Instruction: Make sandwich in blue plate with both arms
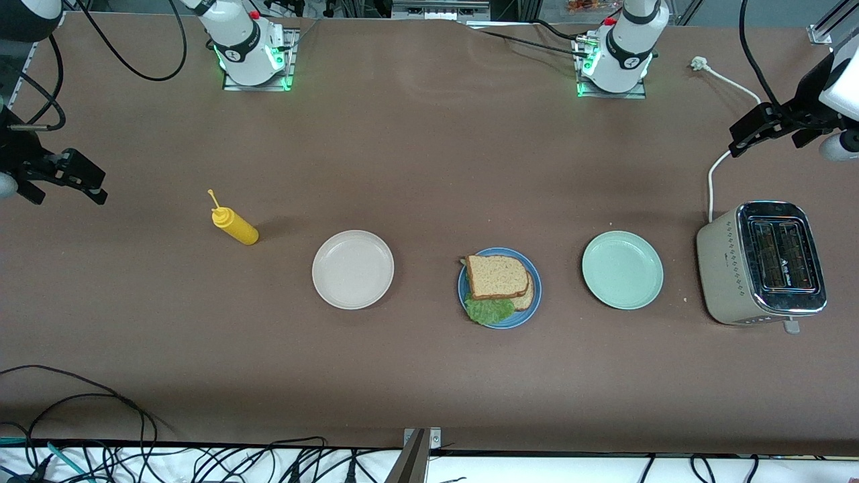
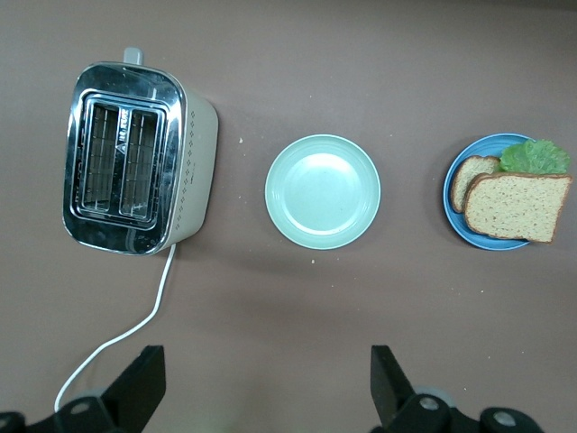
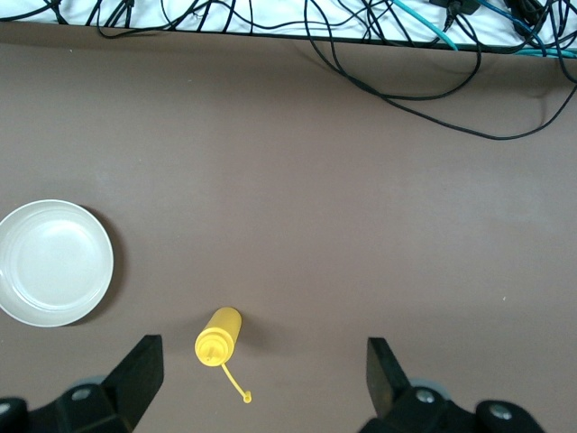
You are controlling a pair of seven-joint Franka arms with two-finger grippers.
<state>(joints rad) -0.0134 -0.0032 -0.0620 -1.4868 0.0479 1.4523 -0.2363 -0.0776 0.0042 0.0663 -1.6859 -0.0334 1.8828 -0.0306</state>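
Sandwich [image 1: 498, 282] on blue plate [image 1: 530, 310] (lettuce poking out), mid-worktop | cream plate [image 1: 353, 269], mint plate [image 1: 622, 270]: nothing in them | toaster [image 1: 762, 263] slots bare | left pincer [image 1: 765, 131], right pincer [image 1: 64, 176]: open, waiting aloft at their ends.

Shiny chrome-topped toaster [image 1: 762, 265], glossy blue plate [image 1: 530, 308], matt brown table [image 1: 429, 154]
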